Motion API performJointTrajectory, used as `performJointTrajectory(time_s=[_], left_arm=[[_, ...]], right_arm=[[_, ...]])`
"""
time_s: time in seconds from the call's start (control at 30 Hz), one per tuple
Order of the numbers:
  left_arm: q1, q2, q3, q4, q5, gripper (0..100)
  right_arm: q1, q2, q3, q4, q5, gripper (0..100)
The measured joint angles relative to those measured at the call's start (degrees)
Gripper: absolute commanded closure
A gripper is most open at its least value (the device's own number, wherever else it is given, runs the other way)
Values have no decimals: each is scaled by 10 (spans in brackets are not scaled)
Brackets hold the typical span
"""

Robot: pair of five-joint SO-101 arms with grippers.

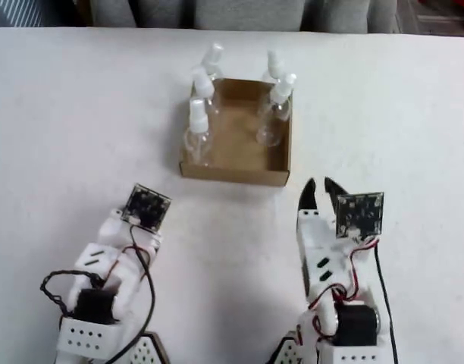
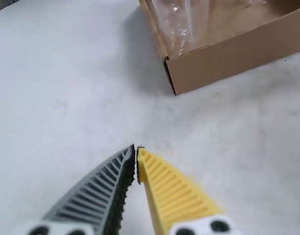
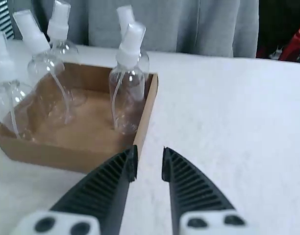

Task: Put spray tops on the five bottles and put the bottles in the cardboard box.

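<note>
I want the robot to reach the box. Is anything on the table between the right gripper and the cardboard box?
Nothing visible. Only bare table lies between the right gripper and the cardboard box, where the capped bottles stand.

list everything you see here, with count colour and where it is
cardboard box: one, brown, open, mid-table ahead of both arms
bottles: five, clear, standing in the cardboard box
spray tops: five, white, one on each bottle
table: one, white, under everything
left gripper: one, grey and yellow fingers, shut, over bare table near a box corner
right gripper: one, black fingers, slightly open, just short of the box
</note>
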Motion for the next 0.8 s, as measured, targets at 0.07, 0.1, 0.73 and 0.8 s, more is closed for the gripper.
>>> performJointTrajectory(time_s=[0.07, 0.1, 0.73, 0.8], left_arm=[[-11, 0, 0, 0, 0, 980], [-17, 0, 0, 0, 0, 980], [-38, 0, 0, 95, 0, 980], [-41, 0, 0, 126, 0, 980]], right_arm=[[0, 11, 8, 14, 0, 943], [3, 11, 13, 23, 0, 943], [-136, -12, 153, 200, 0, 942], [-142, -12, 153, 213, 0, 942]])
